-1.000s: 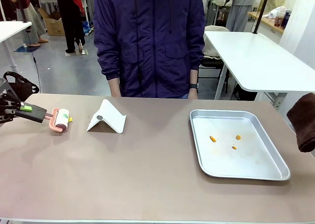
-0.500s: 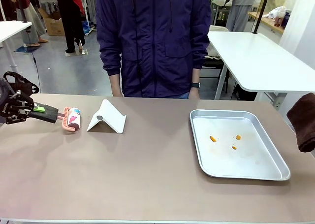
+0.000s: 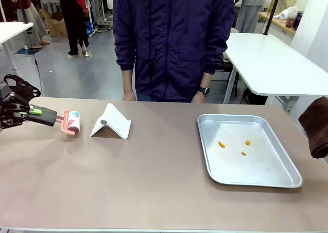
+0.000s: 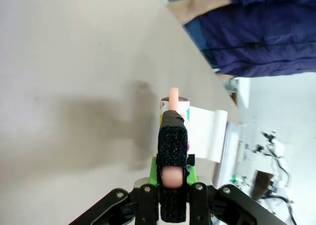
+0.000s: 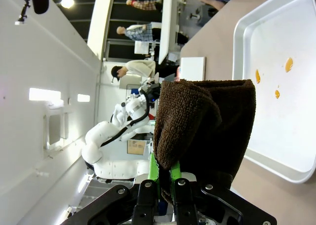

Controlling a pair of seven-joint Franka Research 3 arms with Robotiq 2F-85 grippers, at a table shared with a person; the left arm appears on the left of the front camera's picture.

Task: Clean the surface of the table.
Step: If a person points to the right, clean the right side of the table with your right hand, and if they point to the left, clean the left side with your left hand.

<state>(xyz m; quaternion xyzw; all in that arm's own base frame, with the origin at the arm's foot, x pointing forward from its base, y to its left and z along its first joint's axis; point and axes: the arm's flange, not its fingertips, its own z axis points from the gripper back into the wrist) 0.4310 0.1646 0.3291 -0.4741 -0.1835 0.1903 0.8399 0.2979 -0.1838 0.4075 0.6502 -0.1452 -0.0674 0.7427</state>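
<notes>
The brownish worktop (image 3: pixel 154 192) spans the front view. At its ten o'clock the left jaws pinch the handle of a pink lint roller (image 3: pixel 72 123), whose drum sits at or just above the surface, just beside a folded white stand (image 3: pixel 111 122). At three o'clock the right jaws are clamped on a brown towel (image 3: pixel 315 128), beyond a metal tray (image 3: pixel 266 166) bearing orange specks (image 3: pixel 221 144). The rolling step looks to be in hand. Next, probably, the left jaws draw back with the roller past the left edge of the view.
</notes>
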